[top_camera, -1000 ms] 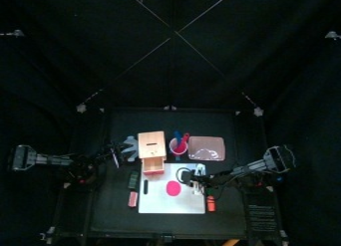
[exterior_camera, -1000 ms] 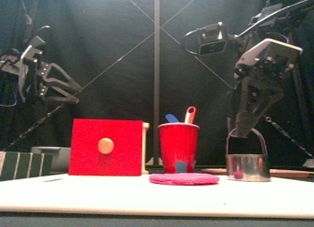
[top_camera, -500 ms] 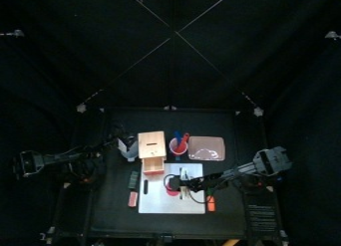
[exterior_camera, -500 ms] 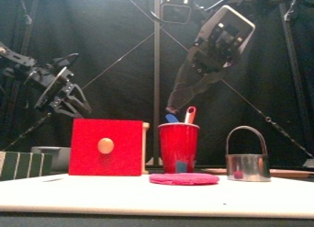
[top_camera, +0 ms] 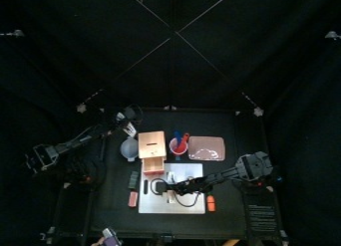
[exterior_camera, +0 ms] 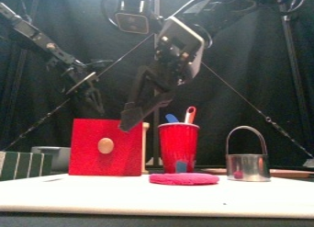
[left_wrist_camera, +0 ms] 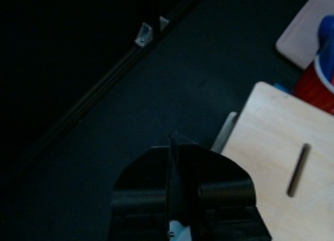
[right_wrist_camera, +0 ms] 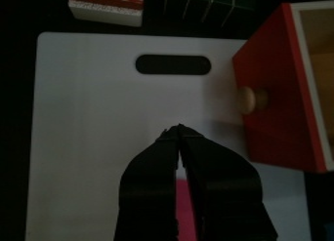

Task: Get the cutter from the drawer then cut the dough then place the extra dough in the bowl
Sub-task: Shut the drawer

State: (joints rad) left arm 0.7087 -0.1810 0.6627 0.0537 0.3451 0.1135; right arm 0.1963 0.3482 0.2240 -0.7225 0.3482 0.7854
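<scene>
The pale wooden box (top_camera: pixel 151 143) stands behind the white cutting board (right_wrist_camera: pixel 92 118), its red drawer front (exterior_camera: pixel 106 146) facing forward. A pink dough disc (exterior_camera: pixel 185 178) lies on the board, and the metal cutter (exterior_camera: pixel 248 163) stands upright to its right. My right gripper (right_wrist_camera: pixel 179 134) hovers shut over the board, beside the drawer front (right_wrist_camera: pixel 276 99) and its knob, with a sliver of dough showing under the jaws. My left gripper (left_wrist_camera: pixel 174 149) is raised over the back left of the box top (left_wrist_camera: pixel 280 138), jaws together on nothing. The blue-grey bowl (top_camera: pixel 128 148) sits left of the box.
A red cup (exterior_camera: pixel 179 146) with toy knives stands behind the dough, and a pink tray (top_camera: pixel 209 147) lies at the back right. Dark green sushi blocks (exterior_camera: pixel 17 164) and a small red toy (top_camera: pixel 134 199) lie left of the board.
My right arm swung left from above the cutter to the drawer side of the board, closing its jaws. My left arm rose and moved back over the box, its jaws closing too.
</scene>
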